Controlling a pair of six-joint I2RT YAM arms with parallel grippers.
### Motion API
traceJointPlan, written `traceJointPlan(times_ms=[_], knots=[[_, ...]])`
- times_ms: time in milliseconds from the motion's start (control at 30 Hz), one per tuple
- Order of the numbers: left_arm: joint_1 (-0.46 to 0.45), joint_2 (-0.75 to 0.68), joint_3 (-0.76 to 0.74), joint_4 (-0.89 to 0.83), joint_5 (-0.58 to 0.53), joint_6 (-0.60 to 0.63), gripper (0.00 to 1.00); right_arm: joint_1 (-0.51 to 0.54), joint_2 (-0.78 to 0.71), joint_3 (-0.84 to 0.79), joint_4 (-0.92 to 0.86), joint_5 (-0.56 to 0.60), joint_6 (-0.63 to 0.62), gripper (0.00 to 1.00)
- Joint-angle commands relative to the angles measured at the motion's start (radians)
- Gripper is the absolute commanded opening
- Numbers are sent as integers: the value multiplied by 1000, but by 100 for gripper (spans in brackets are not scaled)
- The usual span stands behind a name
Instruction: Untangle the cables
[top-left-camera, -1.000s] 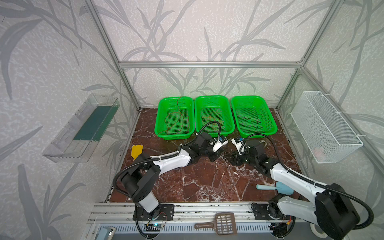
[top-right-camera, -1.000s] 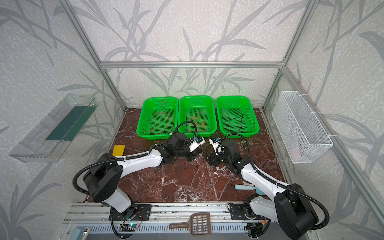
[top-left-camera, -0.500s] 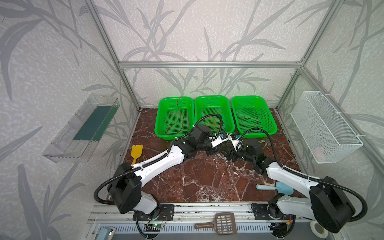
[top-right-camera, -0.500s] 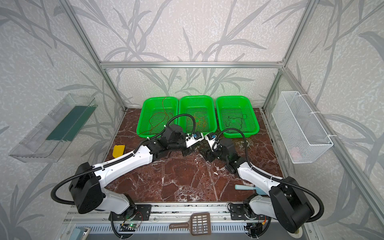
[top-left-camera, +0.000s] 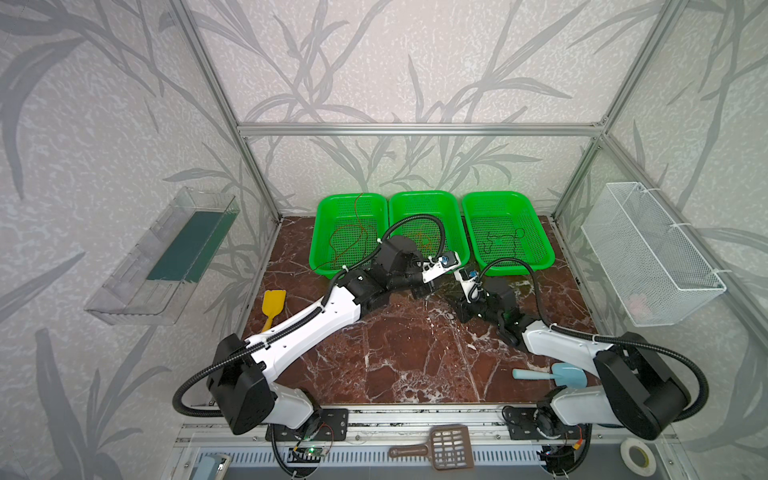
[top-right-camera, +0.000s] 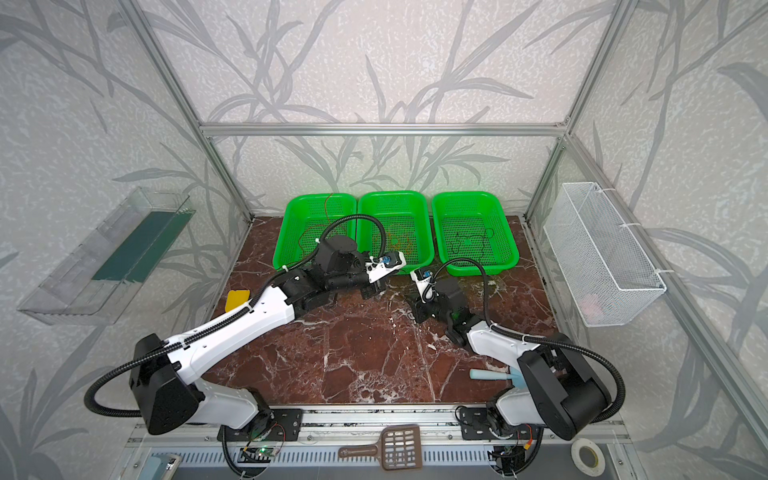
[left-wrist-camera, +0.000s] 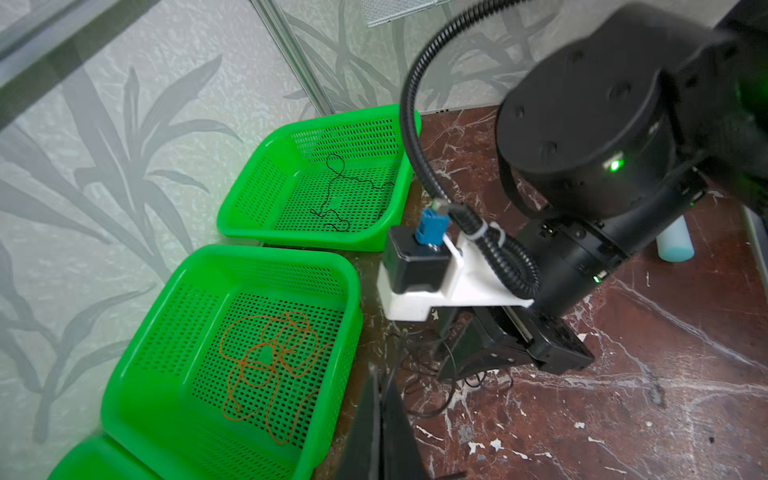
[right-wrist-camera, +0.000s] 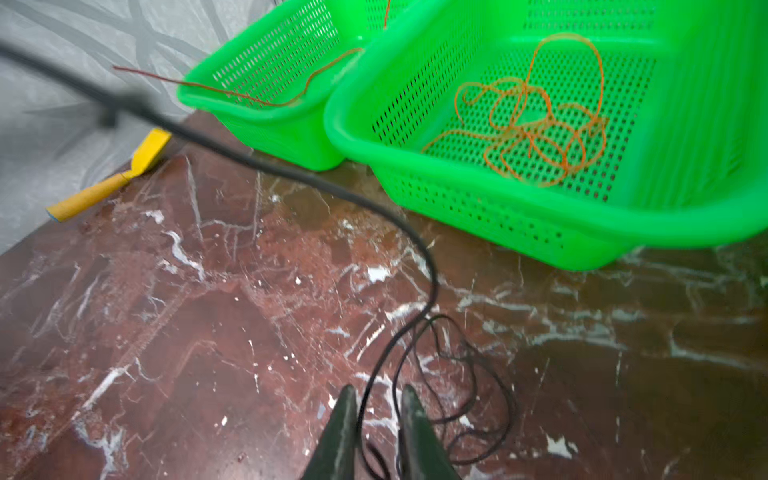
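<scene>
— Where's the black cable (right-wrist-camera: 433, 291)?
— Hanging above the desk (right-wrist-camera: 166, 332) near the middle basket's (right-wrist-camera: 540, 241) rim, with one strand between the right end effector's (right-wrist-camera: 380, 432) slightly parted fingers.
— Left end effector (left-wrist-camera: 380, 390)?
— Fingers together; baskets and the right arm frontward.

The red-brown marble table (top-left-camera: 395, 353) carries three green baskets side by side along its 12 o'clock edge: the left basket (top-left-camera: 320, 232), the middle basket (top-left-camera: 422, 194) and the right basket (top-left-camera: 544, 249). A yellow scoop (top-left-camera: 272, 305) lies at 9 o'clock by the edge, and a light blue scoop (top-left-camera: 557, 372) at 4 o'clock. A thin black wire (right-wrist-camera: 514, 411) hangs in loose loops above the marble toward 1 o'clock from the centre, near the middle basket.
</scene>
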Motion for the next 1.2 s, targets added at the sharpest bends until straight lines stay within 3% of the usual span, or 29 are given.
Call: traceJointPlan(times_ms=[0,200,633,867,1033,1167], knots=[[25,-35,47,32,19,28,0,5,19,-18,15,73,52,13],[95,-63,78,89,73,-4,0,3,40,-42,-52,157,84,4],[173,-50,195,116,86,49,0,-2,61,-6,-213,249,114,2],[181,-8,326,99,176,46,0,-2,67,19,-194,145,93,14],[176,18,353,99,247,29,0,-1,49,29,-181,70,57,38],[175,24,346,104,255,28,0,-2,-38,38,-193,89,39,50]])
